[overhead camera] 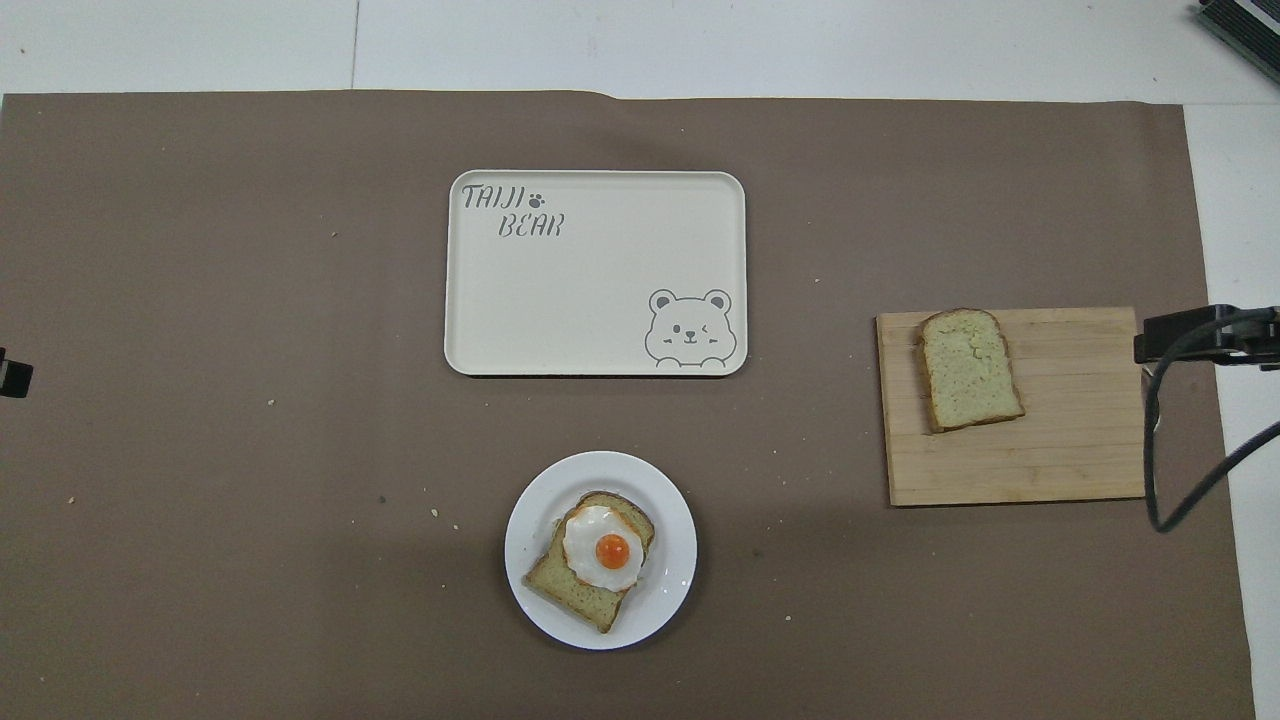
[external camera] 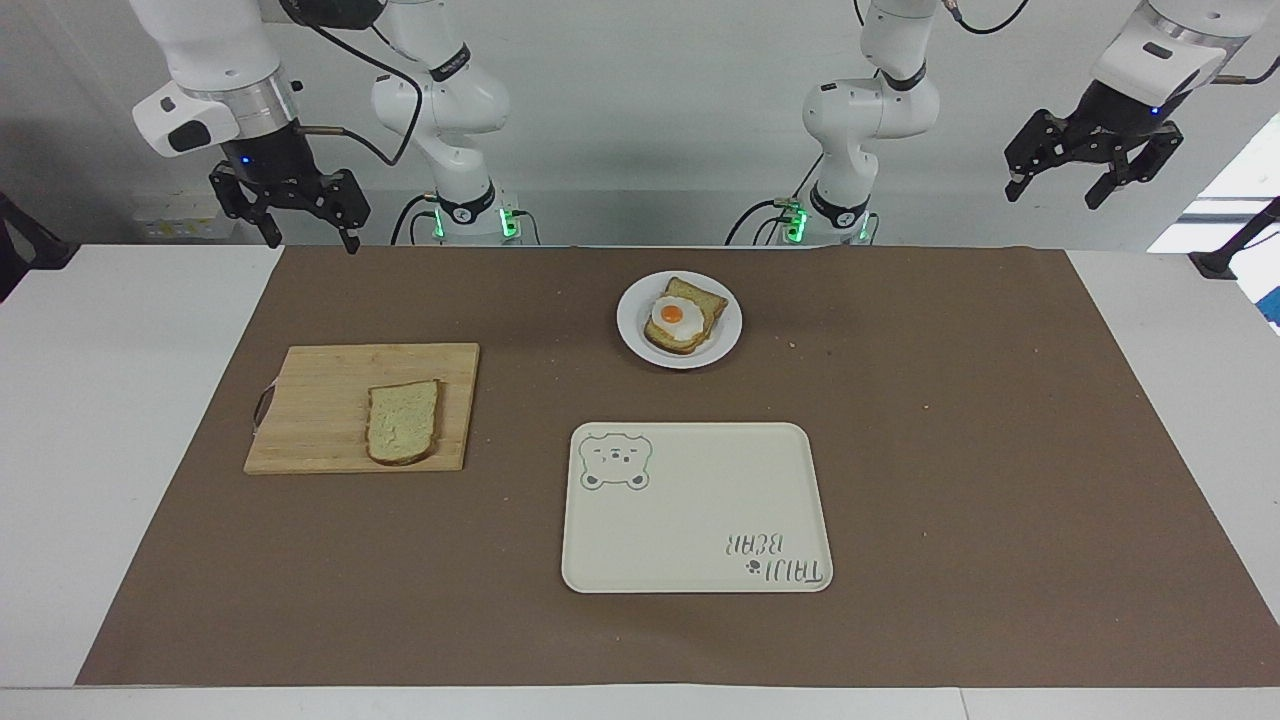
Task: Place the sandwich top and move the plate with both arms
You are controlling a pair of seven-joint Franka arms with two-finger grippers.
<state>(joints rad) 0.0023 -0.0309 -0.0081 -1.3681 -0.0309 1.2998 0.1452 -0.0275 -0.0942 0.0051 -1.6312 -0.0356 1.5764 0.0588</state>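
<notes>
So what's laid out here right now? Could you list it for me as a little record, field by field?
plate: holds bread with a fried egg on it, nearest the robots
sandwich top: lying flat on the cutting board, toward the right arm's end
tray: bare, farther from the robots than the plate
left pincer: open, raised, waiting
right pincer: open, raised, waiting

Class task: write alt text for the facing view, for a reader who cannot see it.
Both arms wait, raised with open grippers, left and right, at the table's ends. A plate holds bread with a fried egg; a bread slice lies on a cutting board, beside a cream tray.
</notes>
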